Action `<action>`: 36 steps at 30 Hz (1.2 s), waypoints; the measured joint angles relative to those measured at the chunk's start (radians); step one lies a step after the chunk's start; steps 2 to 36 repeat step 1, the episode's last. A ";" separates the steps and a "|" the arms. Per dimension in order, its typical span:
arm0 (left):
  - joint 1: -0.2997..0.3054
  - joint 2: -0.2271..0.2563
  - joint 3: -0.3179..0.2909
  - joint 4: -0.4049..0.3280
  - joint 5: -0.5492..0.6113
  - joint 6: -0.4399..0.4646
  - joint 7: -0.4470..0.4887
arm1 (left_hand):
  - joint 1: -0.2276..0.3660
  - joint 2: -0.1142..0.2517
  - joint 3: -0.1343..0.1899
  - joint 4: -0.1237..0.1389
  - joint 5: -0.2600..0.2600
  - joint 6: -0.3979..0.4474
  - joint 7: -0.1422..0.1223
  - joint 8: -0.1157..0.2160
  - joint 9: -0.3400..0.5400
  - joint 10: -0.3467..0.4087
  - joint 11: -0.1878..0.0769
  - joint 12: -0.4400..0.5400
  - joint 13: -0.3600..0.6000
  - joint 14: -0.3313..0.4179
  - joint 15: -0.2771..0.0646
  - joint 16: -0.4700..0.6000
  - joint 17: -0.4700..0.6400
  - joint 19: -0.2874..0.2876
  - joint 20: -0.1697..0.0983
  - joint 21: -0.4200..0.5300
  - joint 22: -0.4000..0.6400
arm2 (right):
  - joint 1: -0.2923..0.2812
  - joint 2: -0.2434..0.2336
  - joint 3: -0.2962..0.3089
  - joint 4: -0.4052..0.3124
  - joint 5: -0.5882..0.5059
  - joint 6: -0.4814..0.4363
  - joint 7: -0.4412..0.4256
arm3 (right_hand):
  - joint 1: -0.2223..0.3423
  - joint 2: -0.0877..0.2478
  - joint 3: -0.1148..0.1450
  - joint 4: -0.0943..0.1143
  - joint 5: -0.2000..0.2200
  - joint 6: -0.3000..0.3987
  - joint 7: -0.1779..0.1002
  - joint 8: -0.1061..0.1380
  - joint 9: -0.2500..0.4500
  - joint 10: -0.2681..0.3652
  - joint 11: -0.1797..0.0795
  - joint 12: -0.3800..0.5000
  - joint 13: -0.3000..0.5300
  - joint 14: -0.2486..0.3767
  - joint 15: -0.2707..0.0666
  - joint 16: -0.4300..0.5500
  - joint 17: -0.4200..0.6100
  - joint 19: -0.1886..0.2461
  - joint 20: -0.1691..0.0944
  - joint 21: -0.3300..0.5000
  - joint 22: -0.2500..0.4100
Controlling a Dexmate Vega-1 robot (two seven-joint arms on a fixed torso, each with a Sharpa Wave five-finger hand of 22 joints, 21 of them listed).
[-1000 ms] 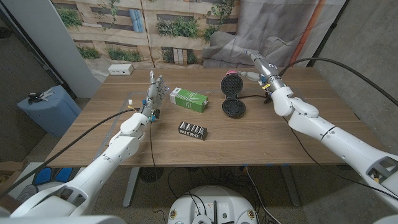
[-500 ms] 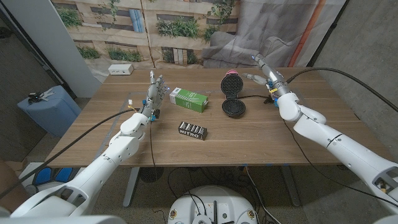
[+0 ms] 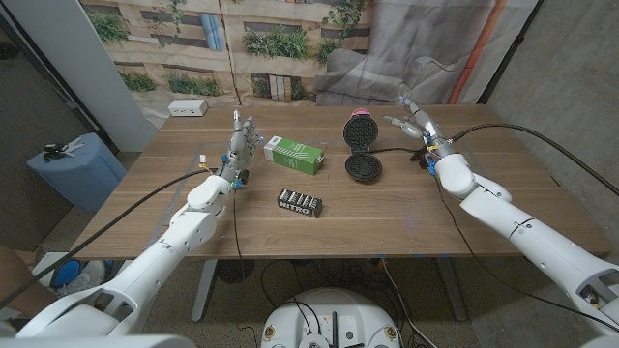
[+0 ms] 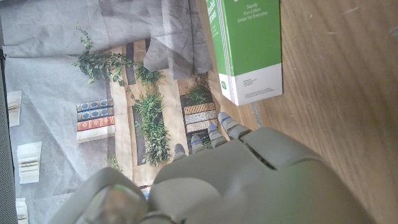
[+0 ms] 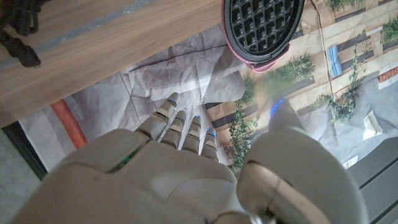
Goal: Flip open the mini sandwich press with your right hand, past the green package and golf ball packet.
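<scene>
Head view shows the sandwich press (image 3: 362, 147) already open, its lid standing up, just to the left of the right hand (image 3: 410, 120). That hand holds nothing, fingers spread, not touching it. The left hand (image 3: 242, 145) is open too, beside the green box (image 3: 293, 155), probably much farther from the press.

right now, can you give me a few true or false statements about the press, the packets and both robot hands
1. The mini sandwich press is already open, its lid upright. True.
2. The right robot hand grips the press lid. False: it is apart from the press, fingers spread, holding nothing.
3. The green package lies between the left robot hand and the press. True.
4. The golf ball packet sits on top of the green package. False: it lies on the table, nearer the robot.
</scene>
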 measured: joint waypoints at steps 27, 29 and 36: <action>0.000 0.000 0.000 0.000 0.000 0.000 0.000 | 0.000 0.000 0.000 0.000 0.000 0.000 0.000 0.000 0.000 0.000 0.000 0.000 0.000 0.000 0.000 0.000 0.000 0.000 0.000 0.000 0.000 | -0.006 0.004 0.007 0.003 0.021 0.007 0.003 | -0.006 -0.002 0.000 0.000 0.000 0.000 0.000 0.000 -0.001 0.000 0.000 0.000 0.000 -0.001 -0.001 0.000 0.000 0.000 0.000 0.000 0.000; 0.000 0.000 0.000 0.000 0.000 0.000 0.000 | 0.000 0.000 0.000 0.000 0.000 0.000 0.000 0.000 0.000 0.000 0.000 0.000 0.000 0.000 0.000 0.000 0.000 0.000 0.000 0.000 0.000 | -0.006 0.004 0.007 0.003 0.021 0.007 0.003 | -0.006 -0.002 0.000 0.000 0.000 0.000 0.000 0.000 -0.001 0.000 0.000 0.000 0.000 -0.001 -0.001 0.000 0.000 0.000 0.000 0.000 0.000; 0.000 0.000 0.000 0.000 0.000 0.000 0.000 | 0.000 0.000 0.000 0.000 0.000 0.000 0.000 0.000 0.000 0.000 0.000 0.000 0.000 0.000 0.000 0.000 0.000 0.000 0.000 0.000 0.000 | -0.006 0.004 0.007 0.003 0.021 0.007 0.003 | -0.006 -0.002 0.000 0.000 0.000 0.000 0.000 0.000 -0.001 0.000 0.000 0.000 0.000 -0.001 -0.001 0.000 0.000 0.000 0.000 0.000 0.000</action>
